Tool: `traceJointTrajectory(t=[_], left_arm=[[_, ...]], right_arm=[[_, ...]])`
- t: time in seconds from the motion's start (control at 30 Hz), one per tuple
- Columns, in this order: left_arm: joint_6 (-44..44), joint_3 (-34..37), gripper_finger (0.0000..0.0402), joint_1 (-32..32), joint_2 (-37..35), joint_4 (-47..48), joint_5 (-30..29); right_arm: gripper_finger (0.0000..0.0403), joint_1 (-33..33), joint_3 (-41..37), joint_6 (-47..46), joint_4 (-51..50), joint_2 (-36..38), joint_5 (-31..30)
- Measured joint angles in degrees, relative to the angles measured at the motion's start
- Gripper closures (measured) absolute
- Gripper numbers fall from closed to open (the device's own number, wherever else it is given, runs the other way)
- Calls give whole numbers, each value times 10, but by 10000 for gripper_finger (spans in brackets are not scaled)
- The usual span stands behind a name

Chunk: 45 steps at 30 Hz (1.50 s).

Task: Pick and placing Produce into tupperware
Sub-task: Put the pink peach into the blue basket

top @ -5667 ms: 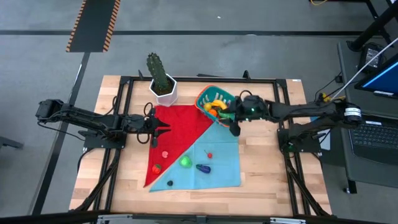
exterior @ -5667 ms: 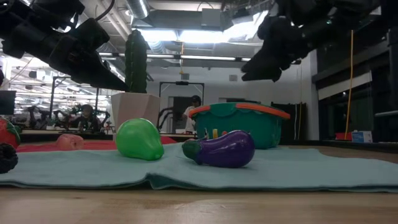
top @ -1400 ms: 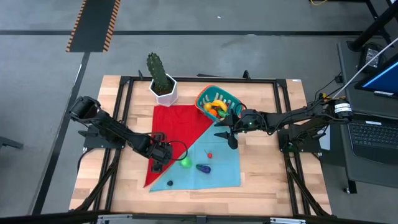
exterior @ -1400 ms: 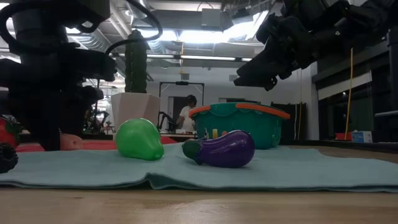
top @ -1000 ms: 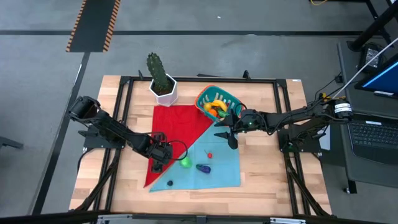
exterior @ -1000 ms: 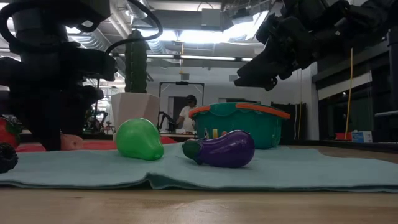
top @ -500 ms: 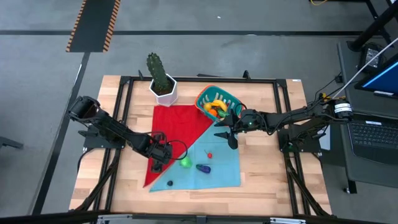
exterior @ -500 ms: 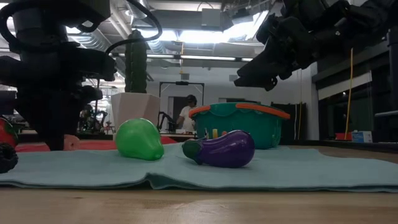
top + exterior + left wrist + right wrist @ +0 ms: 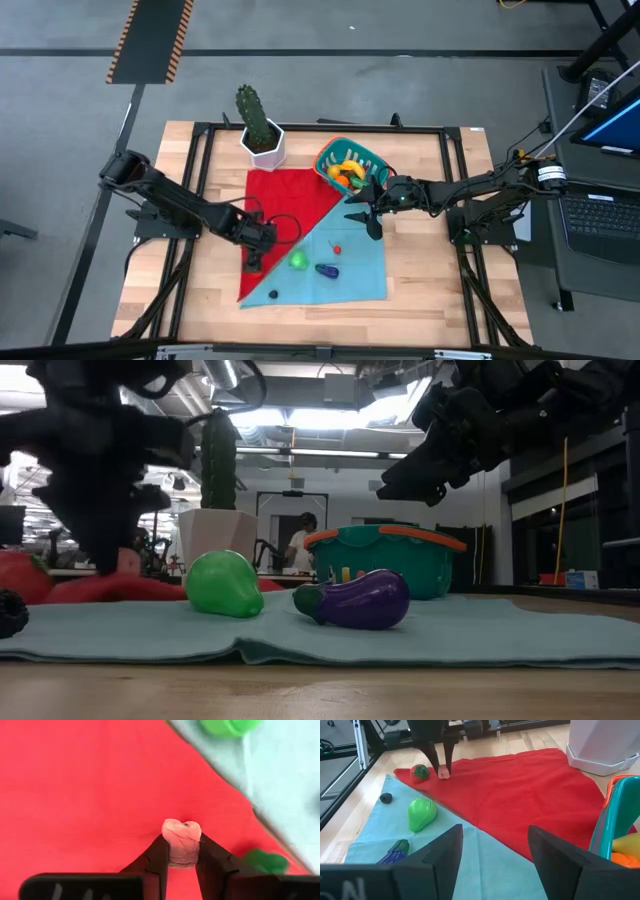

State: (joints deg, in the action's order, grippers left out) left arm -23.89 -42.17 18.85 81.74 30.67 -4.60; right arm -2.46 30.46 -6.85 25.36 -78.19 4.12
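My left gripper (image 9: 181, 851) is shut on a small pink toy fruit (image 9: 181, 839) just above the red cloth (image 9: 290, 200). A green pear (image 9: 298, 260), a purple eggplant (image 9: 327, 269), a red piece with a green top (image 9: 419, 772) and a dark berry (image 9: 385, 797) lie on the cloths close by. The teal tupperware (image 9: 345, 165) with its orange rim stands at the red cloth's far right corner, with yellow and orange produce inside. My right gripper (image 9: 366, 218) hangs open beside the tupperware, over the blue cloth (image 9: 350, 270), with nothing between its fingers. My left gripper pinches the pink fruit's two sides (image 9: 172, 854) between its two fingers. The fingers (image 9: 105, 550) come from above, pointing steeply down. The fruit sits at their free ends (image 9: 443, 772), just over the red cloth; whether it still touches the cloth, I cannot tell.
A tall green cactus in a white pot (image 9: 262, 130) stands at the red cloth's far corner. A small red piece (image 9: 337, 249) lies on the blue cloth. Black frame rails (image 9: 200, 180) run along the table's left, right and far sides.
My left gripper has shut on the pink fruit and risen a little with it. In the low view the red cloth beside it now stands higher, and the red piece with the green top shows larger.
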Motion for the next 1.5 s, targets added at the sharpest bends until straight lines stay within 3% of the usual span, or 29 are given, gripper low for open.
traceJointTrajectory(t=[0.3, 1.07, 1.5], left_arm=[[1, 0, 326, 4, -32, -2, -2], [0, 9, 327, 19, 13, -5, -6], [5, 9, 259, 19, 13, -5, -35]], right_arm=[[178, 0, 0, 0, -1, 0, 0], [178, 0, 0, 1, 0, 0, 0], [178, 0, 0, 0, -1, 0, 0]])
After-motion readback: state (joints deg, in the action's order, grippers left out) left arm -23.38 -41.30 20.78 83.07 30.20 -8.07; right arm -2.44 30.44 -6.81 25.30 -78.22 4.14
